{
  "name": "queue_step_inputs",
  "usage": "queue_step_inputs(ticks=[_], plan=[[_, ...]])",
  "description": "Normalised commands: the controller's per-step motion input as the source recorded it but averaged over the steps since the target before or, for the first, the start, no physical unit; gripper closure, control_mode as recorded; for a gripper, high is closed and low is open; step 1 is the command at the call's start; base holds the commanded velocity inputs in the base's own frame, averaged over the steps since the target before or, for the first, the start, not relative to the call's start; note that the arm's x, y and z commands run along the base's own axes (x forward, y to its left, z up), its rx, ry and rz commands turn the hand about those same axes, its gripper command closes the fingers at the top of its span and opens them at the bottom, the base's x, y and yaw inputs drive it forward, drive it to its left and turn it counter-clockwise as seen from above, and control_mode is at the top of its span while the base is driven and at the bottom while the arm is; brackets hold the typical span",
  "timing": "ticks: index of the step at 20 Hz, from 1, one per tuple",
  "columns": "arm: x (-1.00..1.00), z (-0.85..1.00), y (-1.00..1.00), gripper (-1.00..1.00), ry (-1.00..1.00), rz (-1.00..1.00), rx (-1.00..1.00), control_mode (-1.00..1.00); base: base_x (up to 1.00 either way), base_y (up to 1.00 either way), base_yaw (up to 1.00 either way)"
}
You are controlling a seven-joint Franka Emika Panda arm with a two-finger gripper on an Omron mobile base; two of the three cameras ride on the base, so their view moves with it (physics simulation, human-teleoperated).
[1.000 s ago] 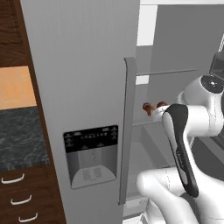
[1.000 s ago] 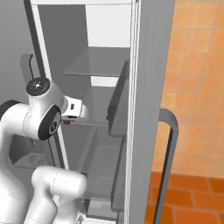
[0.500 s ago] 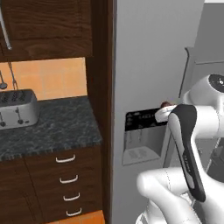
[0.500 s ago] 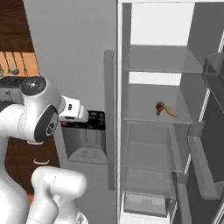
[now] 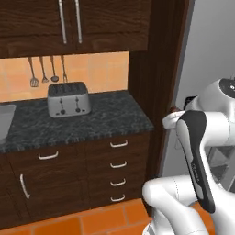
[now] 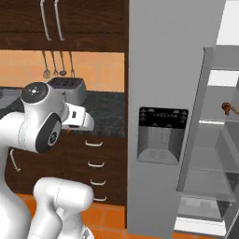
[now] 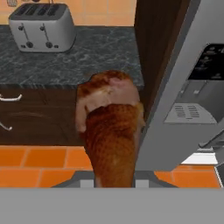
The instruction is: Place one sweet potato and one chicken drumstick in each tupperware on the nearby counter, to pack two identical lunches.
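My gripper point(image 7: 114, 175) is shut on a reddish-brown chicken drumstick point(image 7: 111, 131), whose bulbous end points away from the hand and hides the fingertips. The gripper point(image 5: 173, 114) hangs in front of the tall dark cabinet panel, right of the dark marbled counter point(image 5: 105, 117). A light-grey tupperware point(image 5: 3, 120) shows at the counter's far left edge. In the right base view, another drumstick point(image 6: 227, 107) lies on a shelf inside the open fridge, with a tan piece beside it cut off by the frame. The hand point(image 6: 77, 119) sits in front of the counter point(image 6: 109, 112).
A silver toaster point(image 5: 69, 98) stands on the counter under hanging utensils point(image 5: 46, 71). Drawers with silver handles point(image 5: 118, 164) are below. The grey fridge point(image 6: 163, 116) with its dispenser stands right of the counter, its compartment open. An orange tiled floor point(image 7: 39, 168) lies underneath.
The whole picture has swung left from the open fridge to the counter and toaster, so the base has turned. The drumstick stays in the shut gripper.
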Motion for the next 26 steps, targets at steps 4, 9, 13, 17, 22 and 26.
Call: queue_step_inputs(ticks=[4,9,13,17,22,26], plan=[[0.0,0.0,0.0,1.0,0.0,0.0,0.0,1.0,-0.15,1.0,0.0],[0.0,0.0,0.0,1.0,0.0,0.0,0.0,1.0,0.14,1.0,0.0],[0.0,0.0,0.0,1.0,0.0,0.0,0.0,1.0,0.39,1.0,0.0],[0.0,0.0,0.0,1.0,0.0,0.0,0.0,1.0,0.59,1.0,0.0],[0.0,0.0,0.0,1.0,0.0,0.0,0.0,1.0,0.4,1.0,0.0],[0.0,0.0,0.0,1.0,0.0,0.0,0.0,1.0,0.0,1.0,0.03]])
